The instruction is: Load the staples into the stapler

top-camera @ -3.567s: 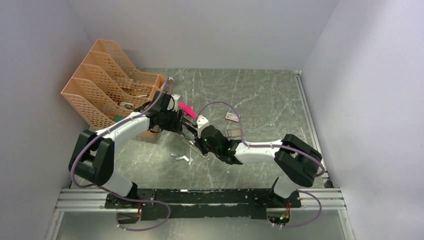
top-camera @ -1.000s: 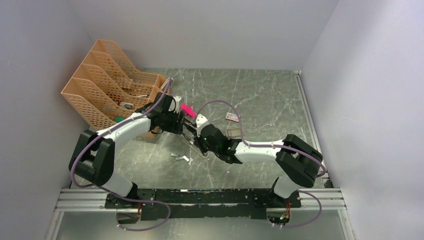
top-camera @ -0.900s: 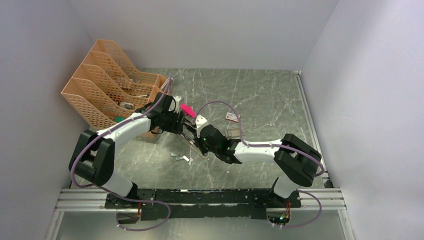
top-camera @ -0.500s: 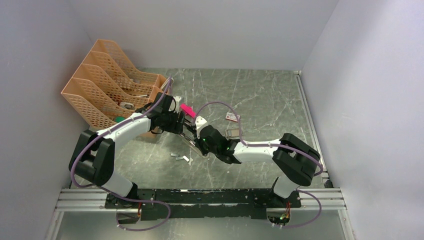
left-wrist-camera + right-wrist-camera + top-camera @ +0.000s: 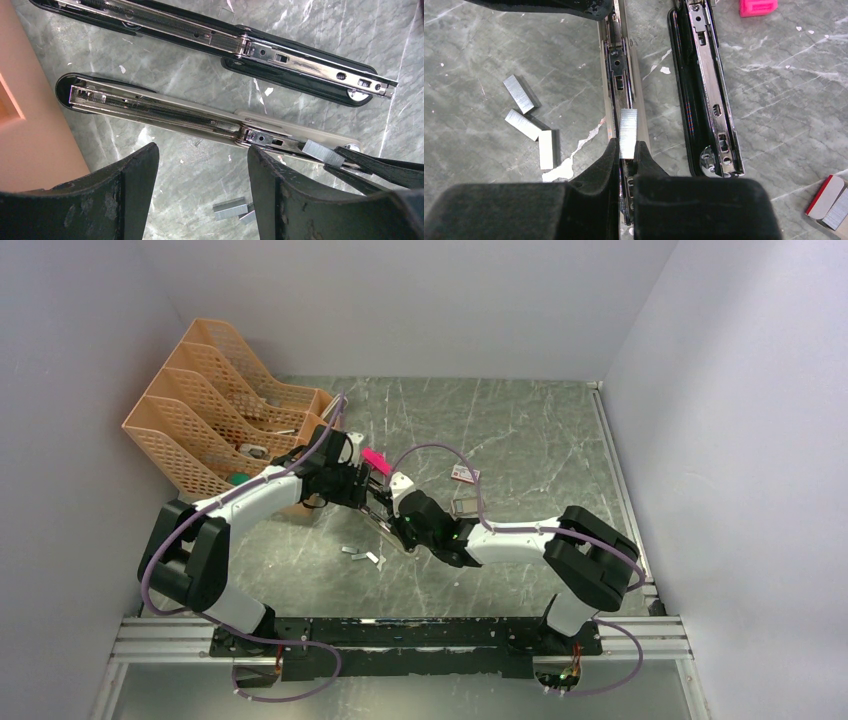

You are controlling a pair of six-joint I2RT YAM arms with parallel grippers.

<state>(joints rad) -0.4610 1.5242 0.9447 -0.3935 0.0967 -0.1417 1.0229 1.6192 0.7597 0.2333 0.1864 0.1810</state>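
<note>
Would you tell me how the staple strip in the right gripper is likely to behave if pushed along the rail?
The strip looks smooth and shiny, pinched by the right gripper at one end only, so it may slip or pivot. Its fine ridges suggest many joined staples, so it could snap if bent.

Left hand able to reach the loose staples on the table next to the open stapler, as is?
Probably yes. The left hand is open and empty above the stapler, and the loose staples lie uncovered on the table. Only crowding: the right hand, shut on a staple strip close by.
</note>
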